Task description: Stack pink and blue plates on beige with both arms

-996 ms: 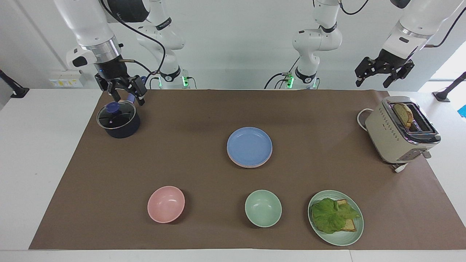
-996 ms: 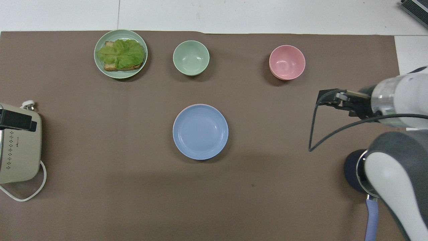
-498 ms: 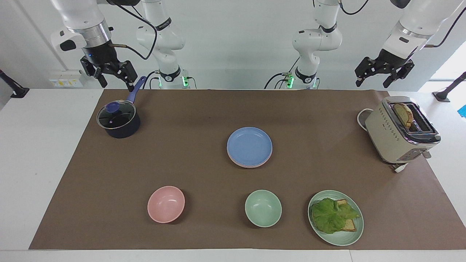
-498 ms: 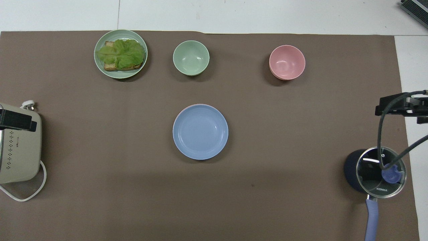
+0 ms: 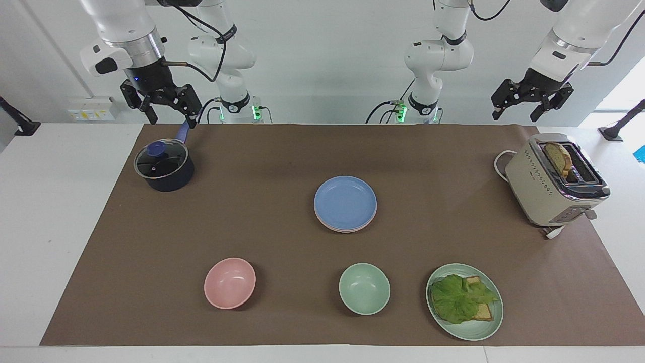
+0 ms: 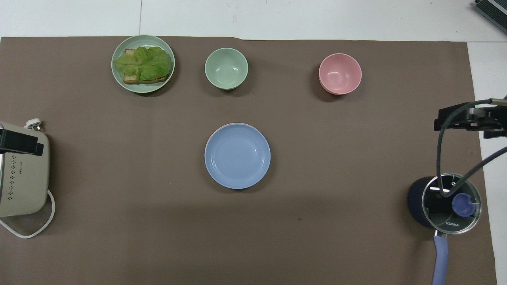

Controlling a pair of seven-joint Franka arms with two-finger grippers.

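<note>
The blue plate (image 5: 345, 201) (image 6: 237, 155) lies on top of a stack in the middle of the brown mat. Under it the pink plate (image 5: 330, 226) (image 6: 222, 126) shows only as a thin rim. Lowest in the stack, the beige plate (image 5: 347, 231) is just a pale edge. My right gripper (image 5: 171, 118) (image 6: 459, 118) hangs open and empty in the air on the bowls' side of the pot, far from the stack. My left gripper (image 5: 516, 113) (image 6: 20, 144) waits open and empty, high over the toaster's end of the table.
A dark pot with a glass lid (image 5: 164, 166) stands at the right arm's end, and a beige toaster (image 5: 554, 186) with a bread slice at the left arm's end. Farther from the robots are a pink bowl (image 5: 230, 282), a green bowl (image 5: 364, 288) and a green plate (image 5: 473, 333) with lettuce and bread.
My right gripper has risen a little, open and empty. The left arm and the plate stack have not moved.
</note>
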